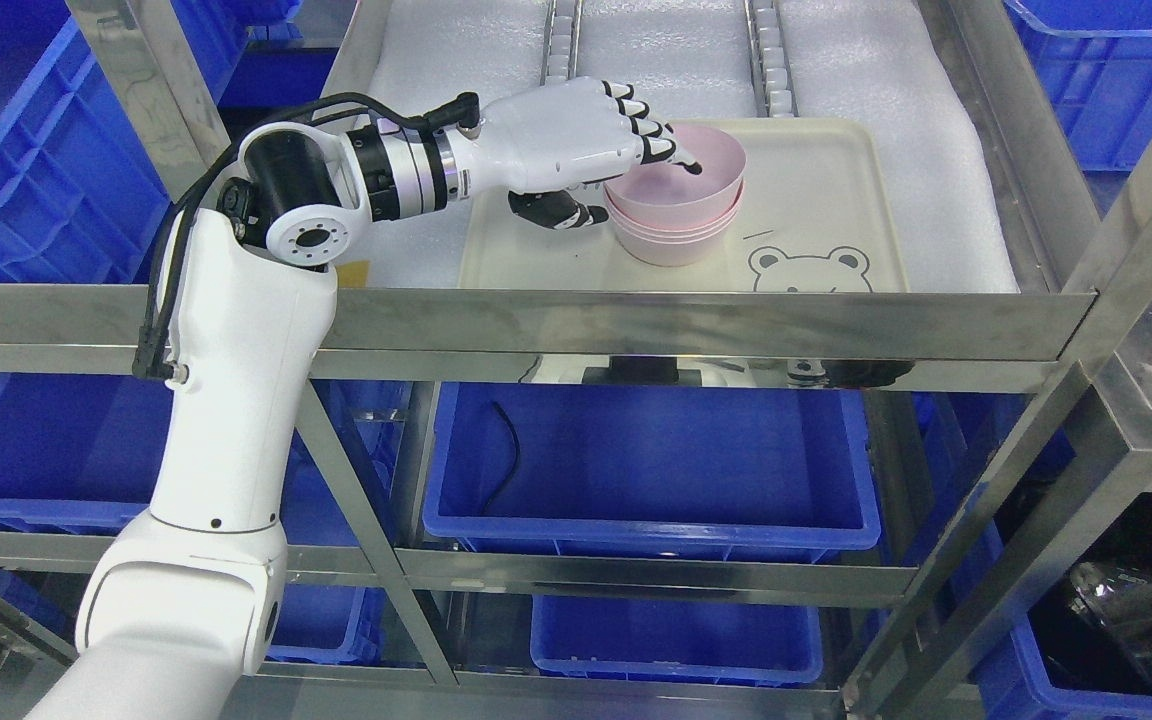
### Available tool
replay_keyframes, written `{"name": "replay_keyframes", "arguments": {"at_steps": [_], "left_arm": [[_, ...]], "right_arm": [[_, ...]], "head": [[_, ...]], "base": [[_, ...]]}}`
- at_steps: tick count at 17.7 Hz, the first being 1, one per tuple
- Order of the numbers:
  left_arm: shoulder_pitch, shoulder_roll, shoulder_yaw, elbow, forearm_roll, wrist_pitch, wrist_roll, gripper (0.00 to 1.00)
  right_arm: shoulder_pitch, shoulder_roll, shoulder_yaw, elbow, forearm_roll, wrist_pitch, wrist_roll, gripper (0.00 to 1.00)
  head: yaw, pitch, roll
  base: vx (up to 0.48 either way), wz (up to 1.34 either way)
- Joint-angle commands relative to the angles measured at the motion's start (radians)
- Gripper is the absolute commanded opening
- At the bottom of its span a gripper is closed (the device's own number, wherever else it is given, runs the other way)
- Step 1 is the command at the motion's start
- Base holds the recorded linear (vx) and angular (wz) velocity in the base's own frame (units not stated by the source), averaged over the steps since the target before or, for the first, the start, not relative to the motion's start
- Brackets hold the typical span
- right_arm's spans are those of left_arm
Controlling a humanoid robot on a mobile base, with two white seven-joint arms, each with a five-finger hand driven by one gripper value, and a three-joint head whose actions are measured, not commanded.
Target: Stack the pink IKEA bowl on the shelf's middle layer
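Pink bowl (681, 175) sat nested on the stack while my left hand (576, 140) reached over its rim, open.

We have a single head view, looking forward and steeply down from above onto the metal shelf (696, 320). It sits close: the shelf's front rail crosses mid-picture, the upper level lies beyond it, and lower levels show beneath.

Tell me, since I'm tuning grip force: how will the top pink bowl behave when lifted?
The top pink plastic-looking bowl probably stays stiff and light. Its smooth wall may slip between the left hand's fingers. Nested in the pink bowls beneath, it might drag them along.
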Motion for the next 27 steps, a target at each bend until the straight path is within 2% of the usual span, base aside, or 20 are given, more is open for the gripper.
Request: {"name": "replay_keyframes", "arguments": {"at_steps": [1, 2, 4, 6, 8, 11, 13, 15, 21, 27], "left_arm": [[-0.005, -0.093, 0.103, 0.001, 0.017, -0.001, 0.002, 0.86], [0.005, -0.136, 0.157, 0.002, 0.067, 0.006, 0.002, 0.86], [0.013, -0.136, 0.168, 0.002, 0.237, 0.021, 0.005, 0.86], [0.022, -0.136, 0.121, -0.001, 0.433, 0.033, 0.011, 0.86], [0.059, -0.136, 0.053, -0.018, 0.539, 0.030, 0.106, 0.86], [0.224, -0.136, -0.130, -0.086, 0.546, 0.023, 0.362, 0.88], [0.316, -0.136, -0.261, -0.142, 0.544, 0.012, 0.428, 0.88], [0.350, -0.136, -0.313, -0.150, 0.543, -0.001, 0.430, 0.87], [0.498, -0.136, -0.366, -0.165, 0.469, -0.001, 0.429, 0.87], [0.619, -0.136, -0.364, -0.167, 0.442, -0.001, 0.426, 0.87]], "right_arm": [[0.015, -0.017, 0.000, -0.017, 0.001, 0.000, -0.001, 1.00], [0.015, -0.017, 0.000, -0.017, 0.000, 0.000, -0.001, 1.00], [0.015, -0.017, 0.000, -0.017, 0.000, 0.000, -0.001, 1.00], [0.015, -0.017, 0.000, -0.017, 0.000, 0.000, -0.001, 1.00], [0.015, -0.017, 0.000, -0.017, 0.001, 0.000, -0.001, 1.00], [0.015, -0.017, 0.000, -0.017, 0.000, 0.000, -0.001, 1.00], [0.015, -0.017, 0.000, -0.017, 0.000, 0.000, -0.001, 1.00], [0.015, -0.017, 0.000, -0.017, 0.000, 0.000, -0.001, 1.00], [0.015, -0.017, 0.000, -0.017, 0.000, 0.000, -0.001, 1.00], [0.015, -0.017, 0.000, -0.017, 0.000, 0.000, -0.001, 1.00]], "head": [[0.0000, 0.000, 0.000], [0.0000, 0.000, 0.000], [0.0000, 0.000, 0.000], [0.0000, 0.000, 0.000], [0.0000, 0.000, 0.000], [0.0000, 0.000, 0.000], [0.0000, 0.000, 0.000], [0.0000, 0.000, 0.000], [0.0000, 0.000, 0.000], [0.0000, 0.000, 0.000]], "base": [[0.000, 0.00], [0.000, 0.00], [0.000, 0.00], [0.000, 0.00], [0.000, 0.00], [0.000, 0.00], [0.000, 0.00], [0.000, 0.00], [0.000, 0.00], [0.000, 0.00]]}}
